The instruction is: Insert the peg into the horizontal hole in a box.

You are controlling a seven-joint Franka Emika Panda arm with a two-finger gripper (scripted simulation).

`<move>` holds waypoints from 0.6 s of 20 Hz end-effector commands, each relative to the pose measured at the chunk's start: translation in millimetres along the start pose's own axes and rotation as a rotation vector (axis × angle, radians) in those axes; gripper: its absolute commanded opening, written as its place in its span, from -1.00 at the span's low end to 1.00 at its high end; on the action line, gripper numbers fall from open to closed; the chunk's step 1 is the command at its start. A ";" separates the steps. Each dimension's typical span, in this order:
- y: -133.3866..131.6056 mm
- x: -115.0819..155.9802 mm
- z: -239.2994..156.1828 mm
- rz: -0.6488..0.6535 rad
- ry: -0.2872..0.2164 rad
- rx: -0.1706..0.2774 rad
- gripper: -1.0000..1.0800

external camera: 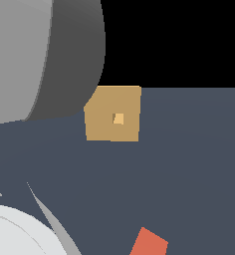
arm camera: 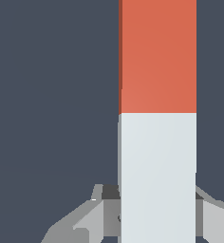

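From the wrist view, the peg (arm camera: 157, 118) fills much of the picture: a square-sectioned bar, red-orange over the far half and pale grey-white over the half nearer the camera. The colour change runs straight across it about midway along the visible length. The gripper (arm camera: 156, 216) sits around the pale end. Grey fingers (arm camera: 80, 223) show on one side of the bar and another grey finger on the opposite side, both pressed up against the peg's flanks with no gap that I can make out. It looks clenched on the pale end of the peg, the jaws only as far apart as the bar is wide. Behind the peg there is just the dark blue-grey worktop (arm camera: 52, 95).

In the exterior view the box (external camera: 113, 113) stands on the worktop, a tan block with a flat face turned towards the camera. The hole (external camera: 118, 118) is a small, lighter yellow square close to the middle of that face. Only the red-orange tip of the peg (external camera: 149, 242) shows here, at the lower edge of the picture, well apart from the box and off towards the exterior view's right of the hole. A large grey rounded part of the arm (external camera: 45, 55) blocks the upper corner on the exterior view's left and overlaps the box's upper corner, and a pale rounded part shows at the lower corner on that side. The gripper itself cannot be made out in this view.
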State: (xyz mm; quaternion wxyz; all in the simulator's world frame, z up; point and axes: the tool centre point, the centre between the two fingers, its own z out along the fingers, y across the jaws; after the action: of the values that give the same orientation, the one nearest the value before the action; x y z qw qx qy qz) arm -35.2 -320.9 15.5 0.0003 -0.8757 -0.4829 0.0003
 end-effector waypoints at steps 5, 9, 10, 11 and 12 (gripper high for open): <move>0.2 0.1 0.0 0.000 0.000 -0.001 -1.00; -1.0 4.8 -1.2 -0.008 0.000 0.000 -1.00; -1.9 8.5 -2.1 -0.015 0.000 0.000 -1.00; -3.1 13.3 -3.2 -0.023 0.000 0.000 -1.00; -4.5 19.1 -4.6 -0.033 0.000 -0.001 -1.00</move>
State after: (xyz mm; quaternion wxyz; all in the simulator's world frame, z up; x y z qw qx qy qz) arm -32.7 -310.2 17.2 0.0009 -0.8712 -0.4910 0.0012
